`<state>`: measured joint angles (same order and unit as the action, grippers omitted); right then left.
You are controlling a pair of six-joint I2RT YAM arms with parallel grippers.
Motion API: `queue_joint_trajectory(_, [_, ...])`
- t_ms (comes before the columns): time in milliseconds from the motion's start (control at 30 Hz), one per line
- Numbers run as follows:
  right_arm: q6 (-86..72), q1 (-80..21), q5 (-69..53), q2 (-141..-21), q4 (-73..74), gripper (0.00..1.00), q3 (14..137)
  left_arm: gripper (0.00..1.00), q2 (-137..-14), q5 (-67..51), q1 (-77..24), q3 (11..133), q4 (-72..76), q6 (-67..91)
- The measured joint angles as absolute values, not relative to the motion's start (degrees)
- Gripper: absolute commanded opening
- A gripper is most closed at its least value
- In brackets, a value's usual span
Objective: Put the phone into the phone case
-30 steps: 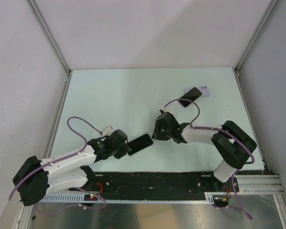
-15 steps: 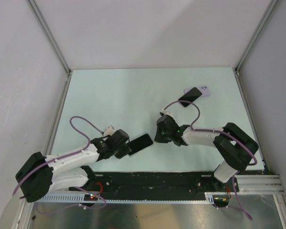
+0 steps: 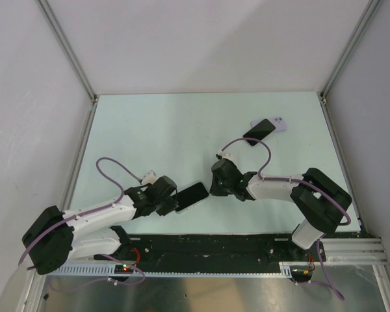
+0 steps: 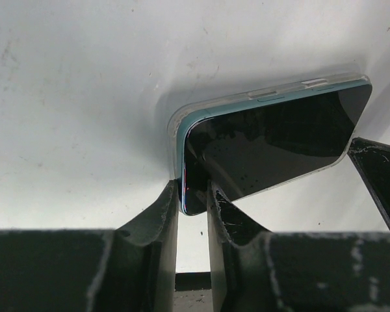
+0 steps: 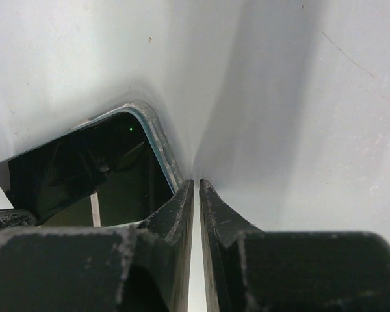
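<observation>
Pinching the phone (image 4: 273,130) corner, left gripper (image 4: 192,195) sat nearly closed; right gripper (image 5: 196,188) was clamped together, empty. Phone judged stiff, slick: grip long edges.

The phone (image 4: 273,143) lies flat on the white table (image 4: 84,97), its screen dark. A clear case (image 4: 174,127) goes around its blue-green edge. The left gripper (image 4: 192,195) pinches the phone's near corner between its two black fingers (image 4: 159,214). A black piece (image 4: 380,179) sits just beside the phone's right corner.
</observation>
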<state>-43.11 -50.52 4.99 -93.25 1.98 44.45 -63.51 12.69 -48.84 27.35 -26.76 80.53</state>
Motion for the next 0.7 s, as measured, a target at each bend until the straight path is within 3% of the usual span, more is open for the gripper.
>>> queue_joint_trajectory(700, [-43.5, -52.8, 9.3, -94.0, 1.9, 0.14, 45.0, 0.00, -71.3, 12.3, -50.1, 32.1, -29.8, 77.9])
